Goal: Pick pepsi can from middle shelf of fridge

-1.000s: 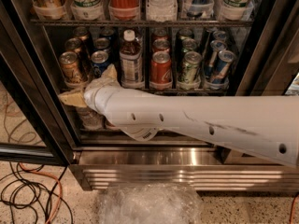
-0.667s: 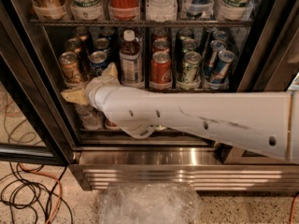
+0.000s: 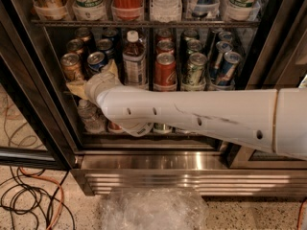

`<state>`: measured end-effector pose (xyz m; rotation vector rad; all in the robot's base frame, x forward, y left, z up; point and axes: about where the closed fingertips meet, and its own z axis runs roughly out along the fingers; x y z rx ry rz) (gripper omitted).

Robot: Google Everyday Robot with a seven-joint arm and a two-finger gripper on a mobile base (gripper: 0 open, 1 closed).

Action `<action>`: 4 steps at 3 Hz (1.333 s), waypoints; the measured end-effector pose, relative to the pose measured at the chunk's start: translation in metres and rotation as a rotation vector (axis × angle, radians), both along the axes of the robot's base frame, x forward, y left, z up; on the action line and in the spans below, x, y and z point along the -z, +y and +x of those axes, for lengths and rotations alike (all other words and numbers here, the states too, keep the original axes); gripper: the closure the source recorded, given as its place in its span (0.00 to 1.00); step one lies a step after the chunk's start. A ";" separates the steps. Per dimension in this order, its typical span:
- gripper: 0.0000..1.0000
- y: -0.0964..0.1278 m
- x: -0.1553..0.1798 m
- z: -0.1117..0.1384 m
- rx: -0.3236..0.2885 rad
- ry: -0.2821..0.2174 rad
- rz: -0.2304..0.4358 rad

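Note:
The pepsi can (image 3: 97, 60), dark blue with a silver top, stands near the front left of the middle shelf (image 3: 211, 87) of the fridge (image 3: 53, 128), beside a tan can (image 3: 72, 66). My gripper (image 3: 92, 78) sits at the end of the white arm (image 3: 192, 116), right in front of the pepsi can and slightly below it. Its tan fingers are spread: one (image 3: 76, 88) points left and one (image 3: 111, 68) points up, next to the can. I cannot tell whether they touch the can. The can's lower part is hidden behind the gripper.
On the same shelf stand a brown bottle (image 3: 134, 61), a red cola can (image 3: 165, 71), green cans (image 3: 195, 70) and slim blue-silver cans (image 3: 228, 67). Large bottles fill the rack above. Cables (image 3: 29, 200) and a plastic sheet (image 3: 153, 209) lie on the floor by the steel base (image 3: 192, 176).
My gripper and wrist have moved a little further in, toward the pepsi can. The pepsi can has shifted a little to the left.

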<state>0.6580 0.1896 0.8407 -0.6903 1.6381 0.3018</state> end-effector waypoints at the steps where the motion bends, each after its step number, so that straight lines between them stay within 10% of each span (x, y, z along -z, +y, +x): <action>1: 0.22 0.006 0.000 0.010 -0.005 -0.019 -0.006; 4: 0.13 0.001 -0.005 0.011 -0.005 -0.021 -0.008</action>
